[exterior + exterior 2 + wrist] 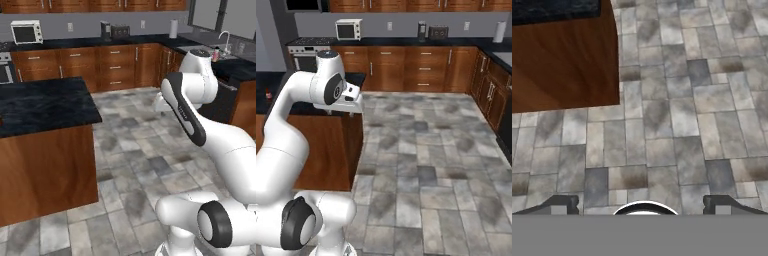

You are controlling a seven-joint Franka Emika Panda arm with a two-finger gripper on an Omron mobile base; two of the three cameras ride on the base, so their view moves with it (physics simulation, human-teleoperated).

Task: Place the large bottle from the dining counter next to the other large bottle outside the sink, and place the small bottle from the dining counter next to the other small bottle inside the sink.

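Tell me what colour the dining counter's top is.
Glossy black with grey veining on the dining counter, above reddish-brown wood sides; clearest in the left base view.

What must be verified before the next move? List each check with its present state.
1. Hand open and empty: ok. The dark fingertips stand wide apart with nothing between them.
2. Hand above the glossy black stone top of the wood-sided dining counter: not ok. The hand view looks down on the grey tiled floor beside the counter's wooden side.
3. Bottles on the counter located: cannot tell. A tiny red-marked object sits at the far left edge of the right base view, too small to identify.
4. Curved chrome faucet at the drop-off end in sight: ok, far right in the left base view.
5. Floor between counter and faucet free of obstacles: ok.
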